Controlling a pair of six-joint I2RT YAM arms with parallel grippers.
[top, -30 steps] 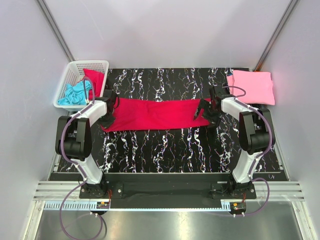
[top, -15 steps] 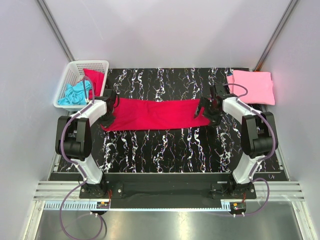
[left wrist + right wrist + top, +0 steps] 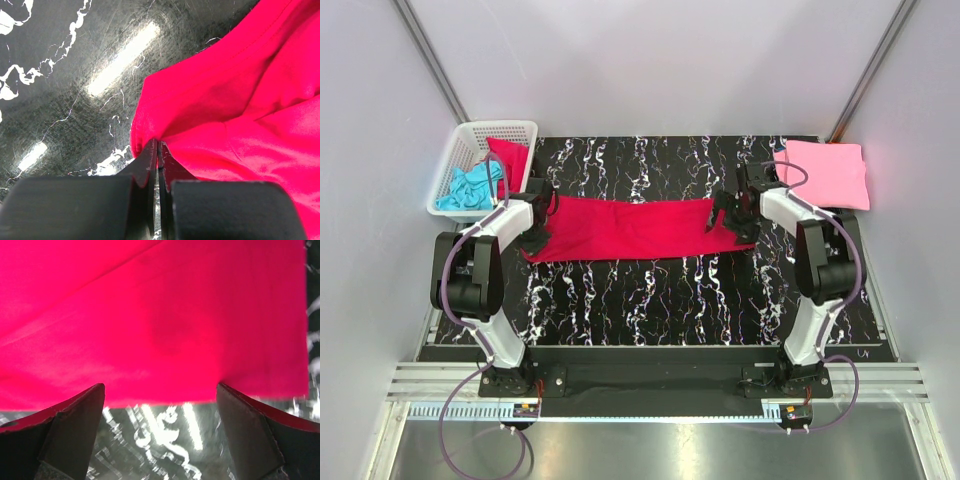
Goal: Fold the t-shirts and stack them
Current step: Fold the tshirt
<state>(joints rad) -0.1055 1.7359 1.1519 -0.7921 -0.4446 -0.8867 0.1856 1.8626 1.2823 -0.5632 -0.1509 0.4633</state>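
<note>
Marble table [image 3: 650,300], left hand [image 3: 158,150] pinching crimson t-shirt [image 3: 630,228], right hand [image 3: 160,390] released over opposite end

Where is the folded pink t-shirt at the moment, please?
In the top view the pink t-shirt lies at the table's far right corner, beyond the right gripper, apart from the crimson t-shirt spread mid-table.
</note>
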